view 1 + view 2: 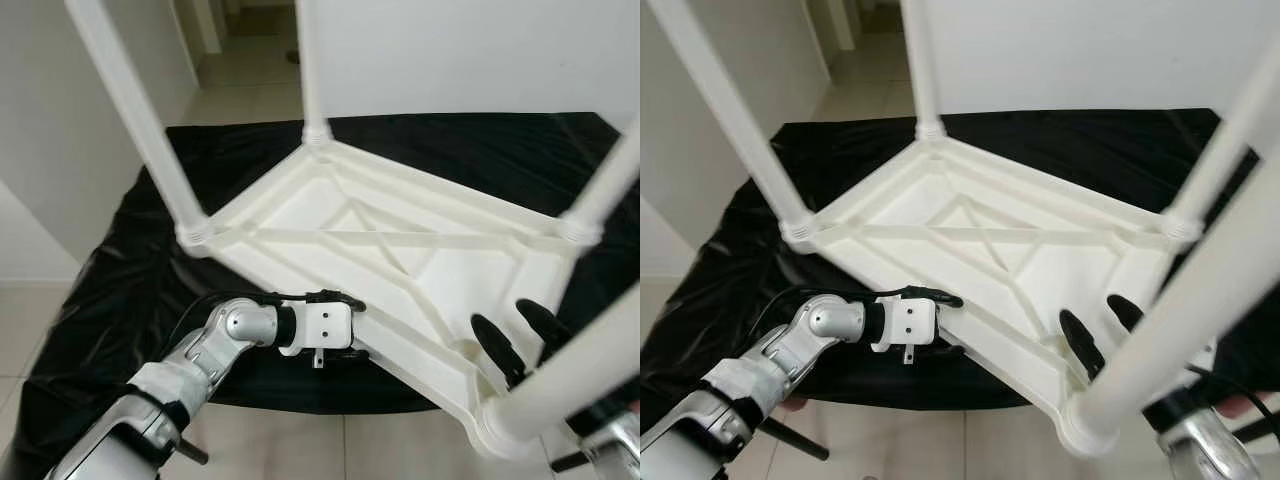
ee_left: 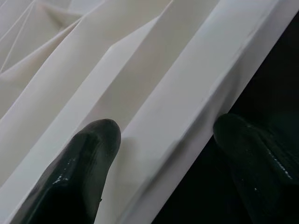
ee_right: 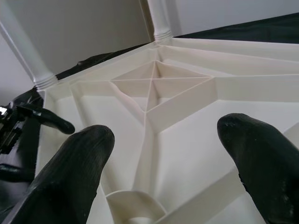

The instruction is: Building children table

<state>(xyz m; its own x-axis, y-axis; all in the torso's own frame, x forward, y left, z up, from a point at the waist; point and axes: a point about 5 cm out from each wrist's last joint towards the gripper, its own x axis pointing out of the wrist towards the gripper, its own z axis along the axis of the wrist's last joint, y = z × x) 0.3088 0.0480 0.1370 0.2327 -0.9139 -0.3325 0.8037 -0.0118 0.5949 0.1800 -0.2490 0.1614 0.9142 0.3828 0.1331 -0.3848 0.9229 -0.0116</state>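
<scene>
Left eye view: the left gripper (image 1: 362, 322) reaches in from the robot's left, wrist level, and straddles the near edge of the upturned children's table (image 1: 400, 255). In the left wrist view one black finger (image 2: 81, 168) lies inside the white rim and the other outside it over the dark cover, the rim between them; whether they press on it cannot be told. The right gripper (image 1: 522, 335) hovers over the near right corner of the table's underside, its two fingers spread wide with nothing between them. The near right leg (image 1: 585, 365) rises across the foreground and hides part of the right arm. A black sheet (image 1: 120, 290) covers the surface beneath, with pale floor tiles (image 1: 240, 100) and a white wall (image 1: 470, 50) beyond. The table is white plastic, lying top-down on the sheet, its underside crossed by ribs that meet in an X, with four round legs pointing upward from the corners.
</scene>
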